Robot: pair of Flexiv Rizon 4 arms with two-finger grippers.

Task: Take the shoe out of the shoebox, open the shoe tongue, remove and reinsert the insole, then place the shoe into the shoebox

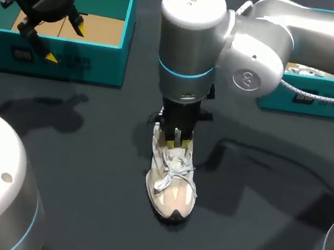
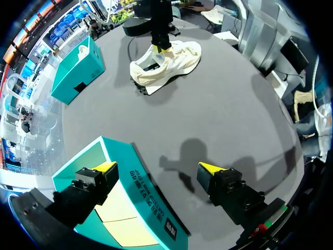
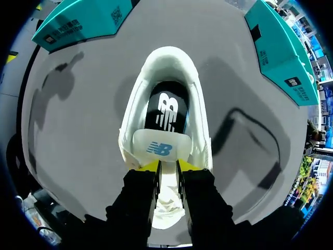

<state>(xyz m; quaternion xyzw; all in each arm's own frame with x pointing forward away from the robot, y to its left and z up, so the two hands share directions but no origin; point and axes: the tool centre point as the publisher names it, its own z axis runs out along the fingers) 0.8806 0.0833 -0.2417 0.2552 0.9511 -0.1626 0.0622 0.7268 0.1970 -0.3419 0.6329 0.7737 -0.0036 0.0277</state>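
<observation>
The right gripper (image 3: 170,166), nearly closed, pinches the shoe tongue (image 3: 158,148) — pull hard and the unanchored shoe (image 1: 172,180) lifts or drags; the left gripper (image 2: 158,167) hangs wide open.

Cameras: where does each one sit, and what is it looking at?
Head view: above and behind, looking down on the table; shows the left gripper over a box and the right gripper on the shoe.
Left wrist view: on the left wrist, looking past its open gripper across the table to the shoe.
Right wrist view: on the right wrist, looking down into the shoe, its gripper pinching the tongue.
Shared: all show the shoe.
</observation>
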